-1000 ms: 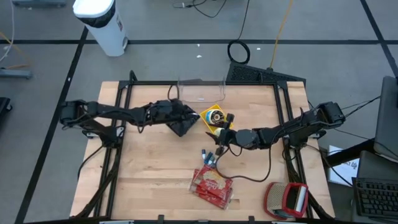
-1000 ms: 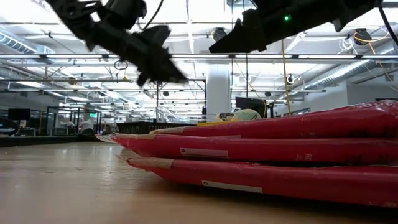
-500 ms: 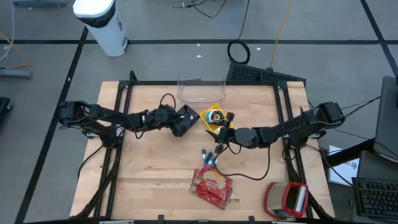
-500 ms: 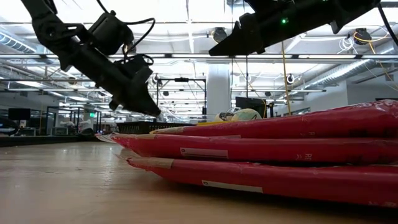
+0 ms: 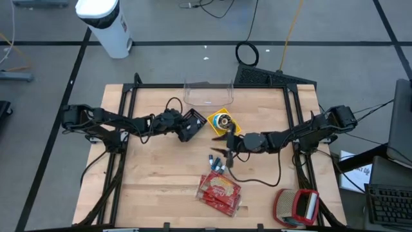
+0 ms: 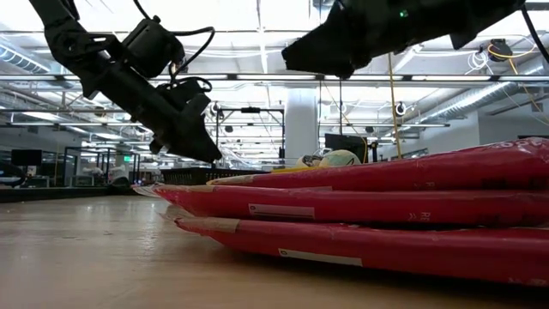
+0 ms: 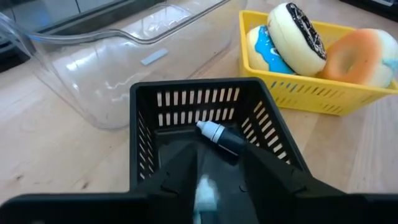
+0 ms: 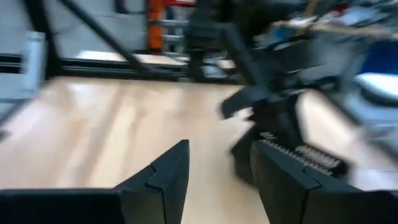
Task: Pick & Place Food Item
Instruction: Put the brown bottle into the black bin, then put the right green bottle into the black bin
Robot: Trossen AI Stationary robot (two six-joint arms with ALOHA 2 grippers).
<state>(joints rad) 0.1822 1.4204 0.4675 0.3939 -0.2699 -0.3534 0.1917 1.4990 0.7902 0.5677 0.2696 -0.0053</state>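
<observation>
The left arm reaches low across the tabletop (image 5: 161, 180) from the left edge, its wrist tipped downward so the left hand (image 5: 187, 126) noses into a black slatted basket (image 7: 205, 118). Its fingers (image 7: 273, 177) stand apart over the basket's floor, closed on nothing; a small dark marker with a white tip (image 7: 219, 136) lies in the basket just ahead of them. Beyond that hand and a little to one side sits a yellow tray (image 7: 311, 93) holding three doughnuts, one with blue icing (image 7: 264, 53), one white with a dark top (image 7: 298, 37), one orange (image 7: 351, 56). A clear plastic container (image 5: 208, 93) stands just past the basket.

The right arm stretches in from the right edge, held nearly level above the wood. The right hand (image 5: 226, 149) hovers beside the yellow tray, fingers (image 8: 165, 171) parted and empty. Below it lie a few small items (image 5: 217, 162) and a red food packet (image 5: 220, 192).
</observation>
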